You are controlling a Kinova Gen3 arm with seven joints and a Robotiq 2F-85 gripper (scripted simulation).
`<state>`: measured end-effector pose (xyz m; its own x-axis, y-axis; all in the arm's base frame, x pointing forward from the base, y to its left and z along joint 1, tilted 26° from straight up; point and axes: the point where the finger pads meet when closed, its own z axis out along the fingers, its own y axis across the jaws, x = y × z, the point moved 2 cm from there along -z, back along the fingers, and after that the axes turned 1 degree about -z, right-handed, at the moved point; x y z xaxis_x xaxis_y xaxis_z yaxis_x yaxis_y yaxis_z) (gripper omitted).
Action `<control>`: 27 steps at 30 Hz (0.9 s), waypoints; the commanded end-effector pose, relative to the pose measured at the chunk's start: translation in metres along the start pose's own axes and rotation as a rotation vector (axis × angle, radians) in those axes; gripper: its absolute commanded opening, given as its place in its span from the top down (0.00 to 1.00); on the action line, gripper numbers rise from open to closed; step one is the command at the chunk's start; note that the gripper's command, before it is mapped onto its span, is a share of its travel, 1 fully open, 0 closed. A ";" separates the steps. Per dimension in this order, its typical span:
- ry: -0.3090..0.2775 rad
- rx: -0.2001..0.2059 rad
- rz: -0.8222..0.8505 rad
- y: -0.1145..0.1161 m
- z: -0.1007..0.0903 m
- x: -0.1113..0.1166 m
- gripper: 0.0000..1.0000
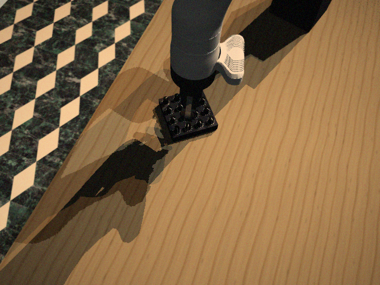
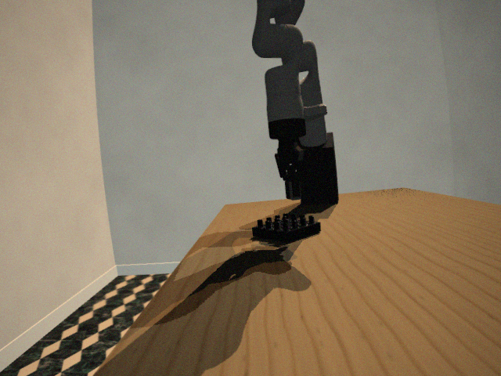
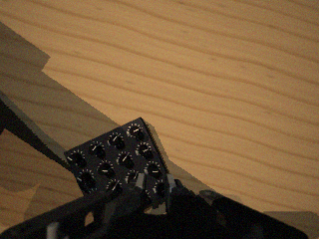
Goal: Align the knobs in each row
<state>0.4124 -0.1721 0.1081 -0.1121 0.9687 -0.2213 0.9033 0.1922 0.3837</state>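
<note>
the hand (image 1: 188, 117) (image 2: 293, 197) (image 3: 155, 183) points down above the knob box (image 1: 195, 134) (image 2: 286, 236) (image 3: 111, 160), empty, its fingers narrowly apart.
</note>
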 end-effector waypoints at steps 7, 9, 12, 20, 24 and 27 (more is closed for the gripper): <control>-0.002 0.003 -0.167 -0.001 -0.004 0.000 0.81; -0.002 0.003 -0.195 -0.001 -0.005 0.000 0.81; -0.001 0.003 -0.225 -0.001 -0.005 0.000 0.81; -0.001 0.003 -0.245 -0.001 -0.006 0.000 0.81; -0.001 0.003 -0.246 -0.001 -0.006 0.000 0.81; -0.001 0.003 -0.246 -0.001 -0.006 0.000 0.81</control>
<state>0.4114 -0.1701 0.1123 -0.3187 0.8978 -0.3040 0.8514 0.4121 0.3244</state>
